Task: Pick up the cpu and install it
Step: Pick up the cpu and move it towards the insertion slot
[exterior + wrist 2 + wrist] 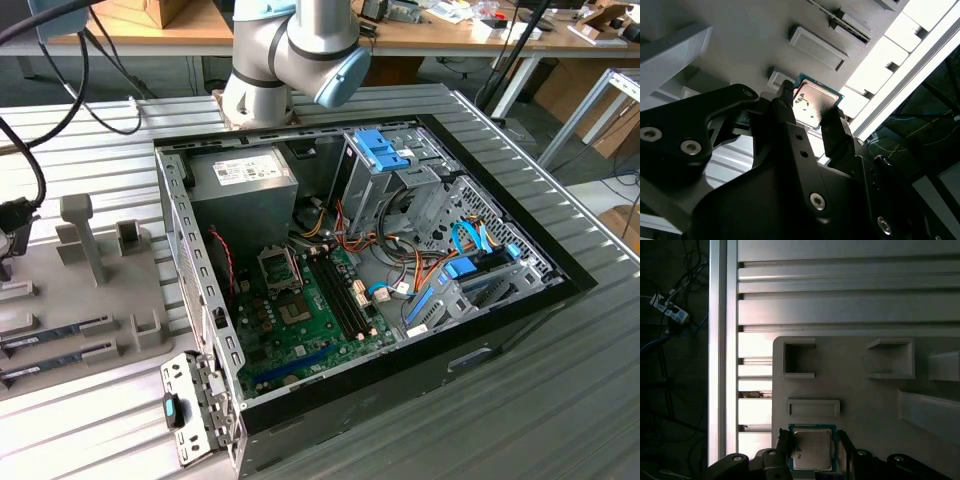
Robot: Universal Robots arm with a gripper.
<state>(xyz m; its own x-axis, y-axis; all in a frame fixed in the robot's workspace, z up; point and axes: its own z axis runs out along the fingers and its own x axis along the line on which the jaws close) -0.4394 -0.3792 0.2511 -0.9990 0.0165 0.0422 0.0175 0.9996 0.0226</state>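
Near the edge of the pale grey moulded fixture tray (870, 410), just beside a long low rectangular block (813, 408), sits the cpu (812, 449), the small flat square chip with the shiny silver-grey metal top and a green rim. Your black two-fingered gripper (813, 456) is right on it. The fingers are drawn in narrow, one against each of two opposite edges, and in both wrist views they look clamped on the chip. Whether it has left the tray, you can't tell from here.

In the second wrist view the cpu (816, 97) shows bright between the dark fingers (832, 127), metal top facing the camera, with the gripper (810, 112) square to its sides. That's the grip you want, by my reckoning. Take it by the edges only, with light force, the chip level and centred between the pads. Mind the block close by, because a skewed pull could catch it.

Now the pose. The first wrist view looks straight down onto the tray, so I judge the tool is pointing down at it. In the exterior view, the arm's grey joint with the blue cap (300, 50) stands beyond the far edge of the open black computer case (520, 300). The tray (50, 265) lies beside that case, on the ribbed aluminium table (560, 400), at the exterior view's left.
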